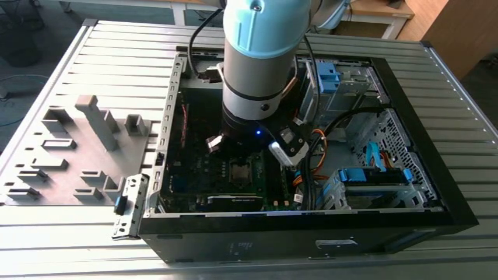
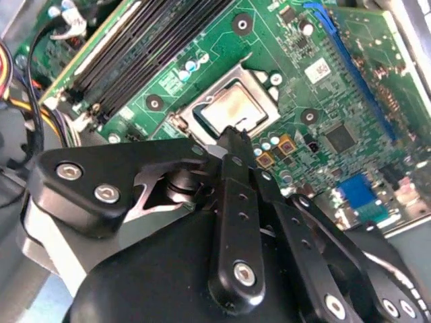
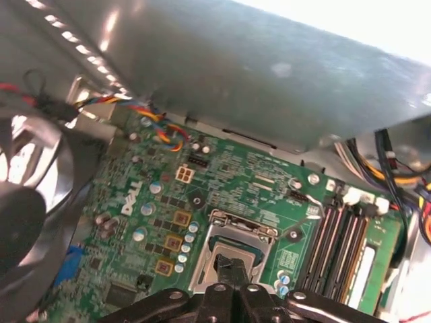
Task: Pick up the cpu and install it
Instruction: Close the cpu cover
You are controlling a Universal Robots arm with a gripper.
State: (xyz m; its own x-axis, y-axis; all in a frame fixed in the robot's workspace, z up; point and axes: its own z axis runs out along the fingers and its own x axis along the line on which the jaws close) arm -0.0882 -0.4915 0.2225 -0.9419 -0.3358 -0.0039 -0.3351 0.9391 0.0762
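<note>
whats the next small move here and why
Probably a slow, straight lift of the gripper off the motherboard. The cpu looks flat and square within the socket frame, with the gripper right at its edge; sideways motion might drag it.

Dull silvery metal top on the cpu (image 2: 236, 111), glossy green motherboard (image 2: 350, 74), matt black tool (image 2: 232, 136)

Open computer case (image 1: 257, 248) was set on slatted table (image 1: 116, 52); grey moulded tray (image 1: 78, 157) was logged beside it, at the exterior view's left.
</note>
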